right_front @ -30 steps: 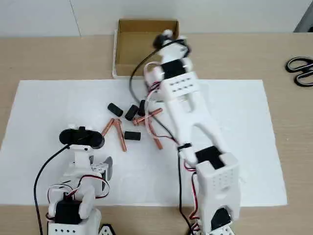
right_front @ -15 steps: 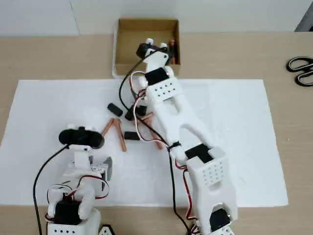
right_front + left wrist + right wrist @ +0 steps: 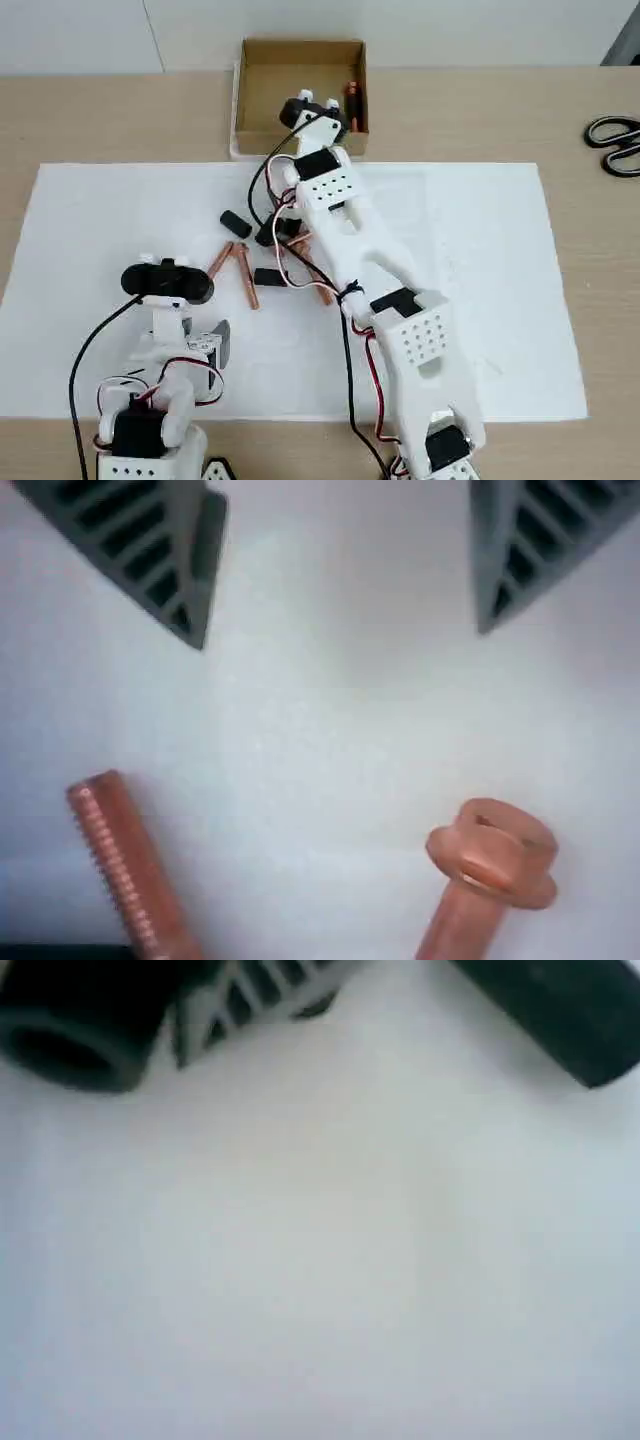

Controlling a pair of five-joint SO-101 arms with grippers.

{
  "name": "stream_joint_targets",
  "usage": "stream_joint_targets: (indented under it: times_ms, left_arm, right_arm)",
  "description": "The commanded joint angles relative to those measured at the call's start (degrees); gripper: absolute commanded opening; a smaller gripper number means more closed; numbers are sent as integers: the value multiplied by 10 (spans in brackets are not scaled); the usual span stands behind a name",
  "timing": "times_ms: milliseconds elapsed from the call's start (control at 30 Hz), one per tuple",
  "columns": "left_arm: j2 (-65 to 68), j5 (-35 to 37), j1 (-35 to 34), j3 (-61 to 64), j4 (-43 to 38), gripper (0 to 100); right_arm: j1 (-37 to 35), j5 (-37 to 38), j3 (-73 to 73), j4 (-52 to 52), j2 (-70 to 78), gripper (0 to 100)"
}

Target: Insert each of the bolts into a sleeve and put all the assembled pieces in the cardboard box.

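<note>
Left gripper (image 3: 340, 625) sits low over the paper with its two grey ribbed jaws wide apart and nothing between them; it has not shifted in the last second. The right arm (image 3: 350, 230) has. A second ago it stretched to the 2 o'clock corner of the cardboard box (image 3: 238, 100). It has since drawn back and swung toward 9 o'clock, so its wrist now hangs over the box's 6 o'clock rim. An assembled piece (image 3: 352, 104), a copper bolt in a black sleeve, lies inside the box along its 3 o'clock wall, uncovered since the arm left.

The box is plain brown card, square and shallow. The loose bolts (image 3: 245, 272) are copper-coloured, with threaded shanks and flanged hex heads. The sleeves (image 3: 270, 277) are short, smooth black tubes. A white paper sheet (image 3: 480, 260) lies flat on the tan table (image 3: 100, 110), with scissors (image 3: 612, 140) at the table's 2 o'clock edge.

Two bolts forming a V lie at 1 o'clock from the left gripper, near it but untouched, just ahead of the open jaws. The right gripper (image 3: 255, 1000) is down at the paper with one sleeve just beside it and another near. Whether it is apart or together cannot be told. The assembled piece lies at 2 o'clock from the right arm's wrist, near it.
</note>
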Motion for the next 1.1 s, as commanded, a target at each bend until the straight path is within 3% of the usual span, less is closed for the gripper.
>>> stream_joint_targets:
  times_ms: [0,100,267,567,700,900,1067]
  left_arm:
    - [-6,1,-4,-17,2,170]
    - [-6,1,-4,-17,2,170]
    - [-6,1,-4,-17,2,170]
    - [-6,0,-4,-21,-3,170]
    - [-6,4,-18,-85,-33,170]
    - [14,-8,-38,-115,-101,170]
    - [172,-11,-31,-180,-120,171]
  right_arm:
    - [6,-1,-21,-8,4,139]
    - [7,-1,-22,-8,29,133]
    - [7,1,-22,-8,36,0]
    - [7,1,-22,-3,-17,4]
    - [21,13,-22,15,-104,4]
    - [100,40,-22,68,-251,4]
    - [158,70,-21,134,-333,4]
